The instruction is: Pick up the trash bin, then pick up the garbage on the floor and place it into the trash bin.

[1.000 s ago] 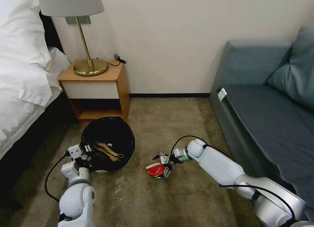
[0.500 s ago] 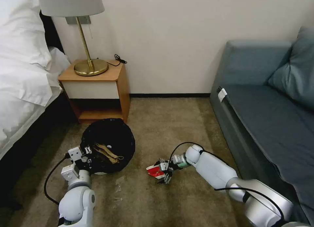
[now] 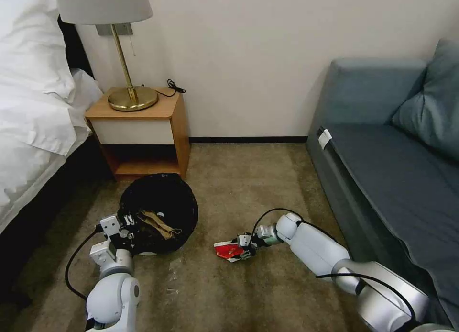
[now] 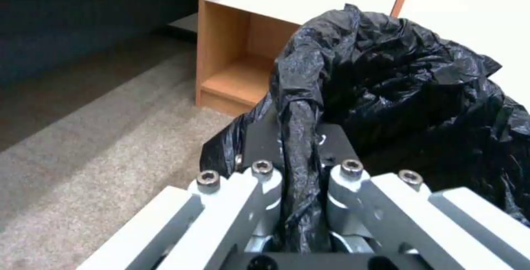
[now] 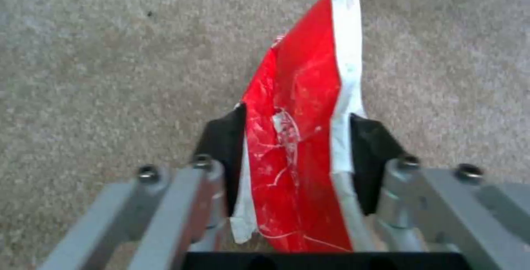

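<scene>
Down on the carpet, the right gripper had its jaws pinched on the crushed red-and-white paper cup. In the right wrist view the flattened cup stood edge-on between the two black pads, both pressed against its sides, with most of it sticking out beyond the jaws. The cup lay at about four o'clock from the trash bin, well apart from it. The left gripper sat at the bin's eight o'clock rim, its jaws pressed together on a fold of the black bag over that rim. A brown wrapper lay inside the bin. The bin stood at six o'clock from the nightstand.
</scene>
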